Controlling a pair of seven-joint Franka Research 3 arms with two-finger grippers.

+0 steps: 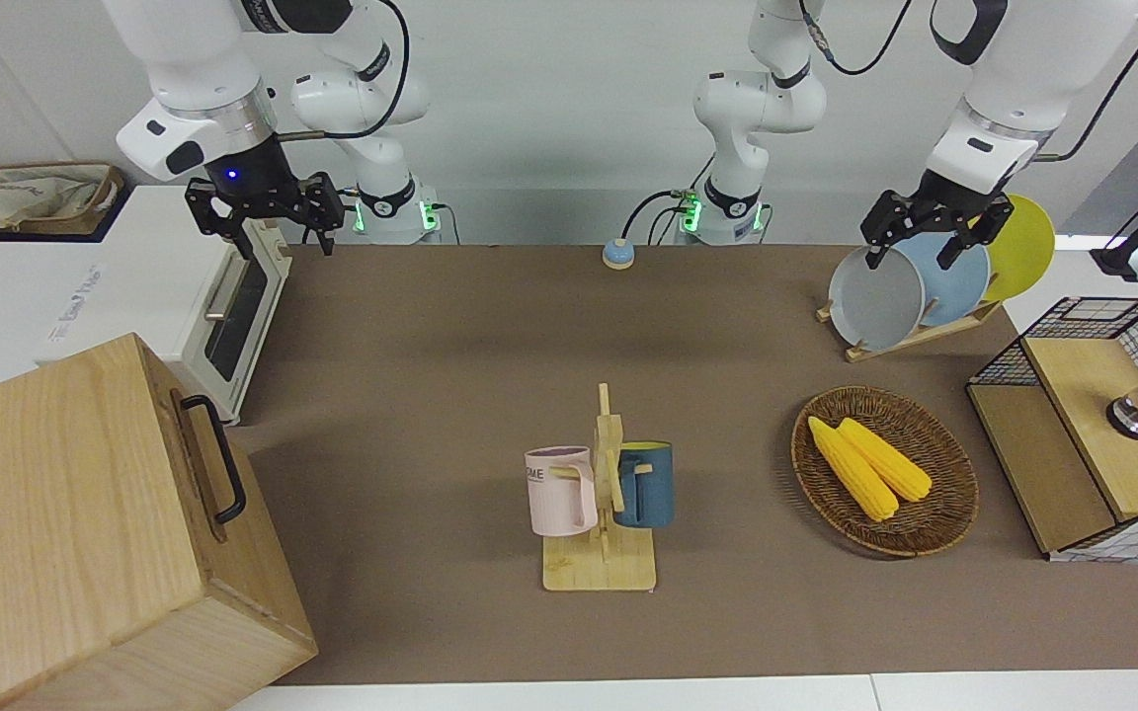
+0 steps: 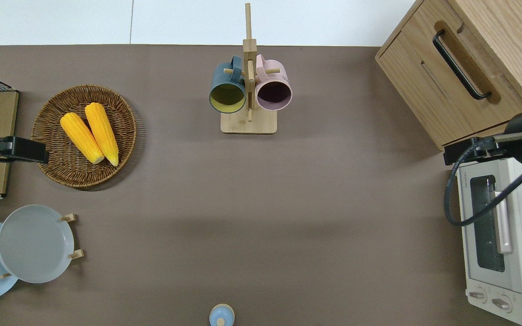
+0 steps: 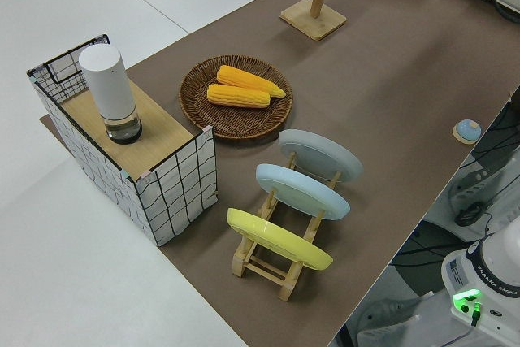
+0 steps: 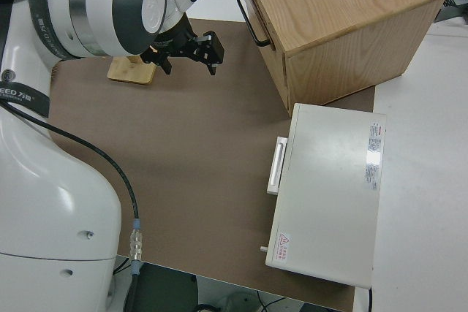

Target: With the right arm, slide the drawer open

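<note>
Right end effector [image 1: 276, 219] raised, fingers spread, empty.
Drawer [image 1: 202, 464] shut; its black handle [image 1: 216, 457] well apart from the right gripper; left arm parked.

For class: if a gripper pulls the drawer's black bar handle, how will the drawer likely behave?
The drawer looks like rigid wood, so it probably slides straight rather than flexing. Its handle is a slim, smooth bar, possibly slippery. The wooden cabinet looks bulky, so unlikely to tip.

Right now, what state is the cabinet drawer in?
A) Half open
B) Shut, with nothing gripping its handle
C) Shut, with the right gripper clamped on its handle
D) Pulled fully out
B: the drawer sits flush in the cabinet, and the right gripper hangs open, clear of the black handle.
</note>
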